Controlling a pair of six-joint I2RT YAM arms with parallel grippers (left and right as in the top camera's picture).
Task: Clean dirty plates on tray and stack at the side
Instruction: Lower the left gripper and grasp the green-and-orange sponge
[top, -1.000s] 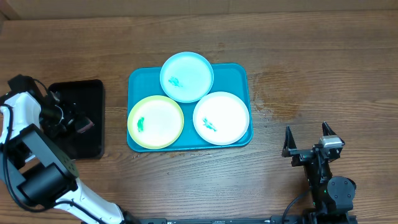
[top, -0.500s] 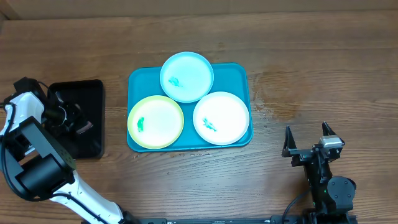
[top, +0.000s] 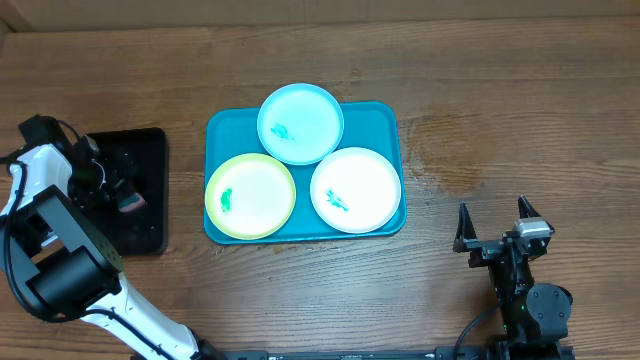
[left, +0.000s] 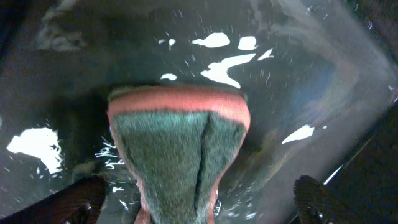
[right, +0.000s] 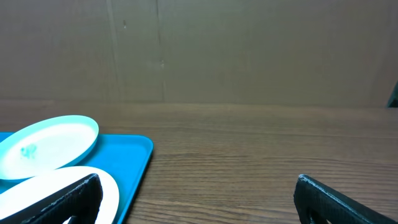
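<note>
Three plates lie on the teal tray (top: 385, 120): a light blue plate (top: 300, 122) at the back, a yellow-green plate (top: 250, 195) front left and a white plate (top: 355, 190) front right, each with a small green-blue smear. My left gripper (top: 118, 190) hangs over the black tray (top: 150, 150), open. Between its wide-apart fingers (left: 81, 199) stands a folded green-and-pink sponge (left: 180, 143), with a gap on each side. My right gripper (top: 492, 213) rests open near the front right, away from the plates, with nothing in it.
The black tray's wet, glossy floor (left: 298, 74) fills the left wrist view. In the right wrist view the teal tray's corner (right: 134, 152) and two plates sit left of the open right gripper (right: 199, 205), with bare wooden table (top: 500, 130) and a brown wall behind.
The left jaws spread wider. The left arm shifted slightly over the black tray. The right arm and the plates have not moved.
</note>
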